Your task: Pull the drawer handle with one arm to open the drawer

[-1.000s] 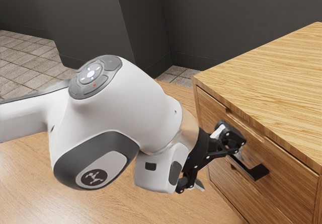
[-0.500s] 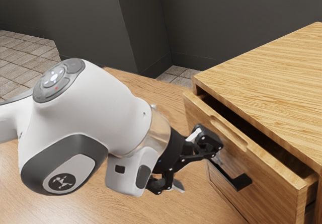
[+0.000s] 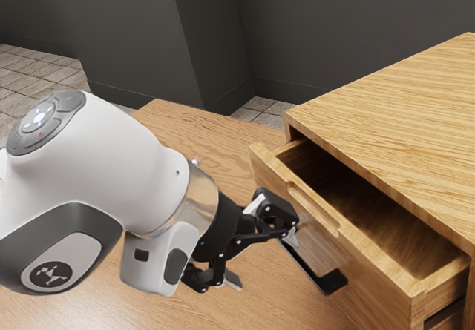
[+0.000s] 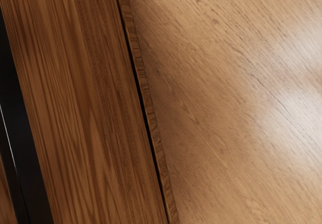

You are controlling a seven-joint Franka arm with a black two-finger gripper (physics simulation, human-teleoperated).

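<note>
Item: drawer [image 3: 360,247], wood, in cabinet [image 3: 401,115] at the exterior frame's right; stands partly drawn out, interior bare. Drawer handle [image 3: 315,263]: black bar on the front, lower centre-right; rigid, slim, probably smooth. Gripper [image 3: 288,230]: fingers spread open, one hooked at the bar's upper-left end. Handling, as judged: stiff, light-running; best held mid-bar, pulled straight outward.

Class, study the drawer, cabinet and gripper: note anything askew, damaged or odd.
Nothing stands out. The drawer sits open, square to the cabinet, showing bare wood inside; the gripper is open, one finger hooked at its black handle.
</note>
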